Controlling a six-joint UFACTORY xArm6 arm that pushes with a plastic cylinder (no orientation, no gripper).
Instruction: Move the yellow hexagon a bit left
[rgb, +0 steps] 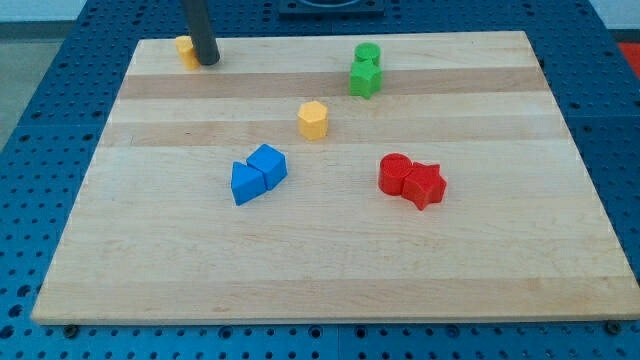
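Nearest on the wooden board sit two pairs that have nothing to do with the job: a blue triangle touching a blue cube left of centre, and a red cylinder touching a red star to the right. Farther back, near the middle, stands the yellow hexagon, alone with bare wood all around it, so a leftward push looks unobstructed. Beyond it a green cylinder rests against a green star. At the far left corner my tip stands just beside another yellow block, well apart from the hexagon; it holds nothing and would need to reach the hexagon's right side first.
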